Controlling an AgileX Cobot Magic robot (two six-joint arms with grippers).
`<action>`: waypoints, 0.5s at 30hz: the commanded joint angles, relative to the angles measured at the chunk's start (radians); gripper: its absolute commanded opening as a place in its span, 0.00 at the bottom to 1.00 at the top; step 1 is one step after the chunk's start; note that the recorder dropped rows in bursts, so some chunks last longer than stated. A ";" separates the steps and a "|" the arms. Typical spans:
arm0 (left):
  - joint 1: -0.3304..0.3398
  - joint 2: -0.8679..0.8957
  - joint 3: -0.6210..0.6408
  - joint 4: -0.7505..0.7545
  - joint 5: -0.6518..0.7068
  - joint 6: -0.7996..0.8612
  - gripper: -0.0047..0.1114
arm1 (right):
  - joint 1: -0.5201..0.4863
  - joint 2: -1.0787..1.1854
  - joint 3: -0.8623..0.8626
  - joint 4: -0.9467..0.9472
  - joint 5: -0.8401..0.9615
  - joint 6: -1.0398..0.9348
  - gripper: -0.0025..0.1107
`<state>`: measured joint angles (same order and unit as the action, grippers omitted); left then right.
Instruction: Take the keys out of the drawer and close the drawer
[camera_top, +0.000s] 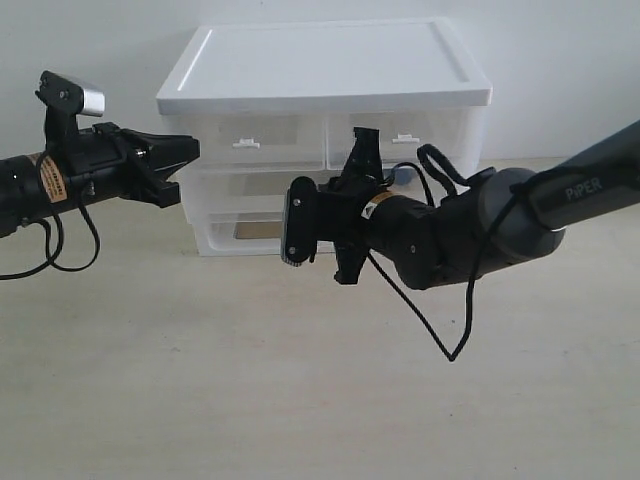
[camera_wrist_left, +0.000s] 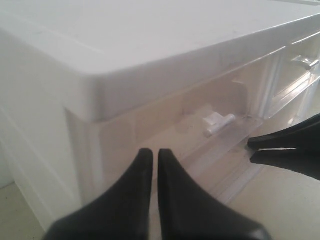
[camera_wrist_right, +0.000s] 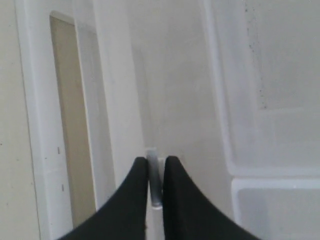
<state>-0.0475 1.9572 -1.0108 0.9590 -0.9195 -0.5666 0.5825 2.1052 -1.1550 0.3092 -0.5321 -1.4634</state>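
The wide translucent drawer (camera_top: 240, 196) sits under the two half-width drawers of the white-topped unit (camera_top: 320, 60). My right gripper (camera_wrist_right: 155, 162) is shut on the drawer's small white tab handle (camera_wrist_right: 154, 192). In the exterior view the right gripper (camera_top: 352, 180) is at the drawer front, its tips hidden behind the wrist. My left gripper (camera_top: 190, 150) hangs at the unit's left front corner, shut with nothing between its fingers (camera_wrist_left: 142, 165). The keys do not show clearly. A small blue patch (camera_top: 399, 176) sits beside the right arm; I cannot tell what it is.
The left half-width drawer's handle (camera_wrist_left: 218, 123) and the right one's handle (camera_wrist_left: 306, 61) are just above the wide drawer. Another drawer (camera_top: 250, 232) lies below it. A black cable (camera_top: 440, 330) loops down from the right arm over the pale table (camera_top: 300, 400).
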 joint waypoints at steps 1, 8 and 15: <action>-0.004 0.003 -0.008 -0.013 0.000 0.000 0.08 | 0.010 0.032 -0.012 0.153 0.066 -0.106 0.02; -0.004 0.003 -0.008 -0.013 0.001 -0.018 0.08 | 0.076 -0.005 0.109 0.197 0.025 -0.164 0.02; -0.004 0.003 -0.008 -0.013 0.001 -0.018 0.08 | 0.085 -0.069 0.222 0.201 -0.013 -0.164 0.02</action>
<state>-0.0475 1.9572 -1.0108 0.9590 -0.9195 -0.5735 0.6654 2.0413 -0.9937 0.4612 -0.6463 -1.6295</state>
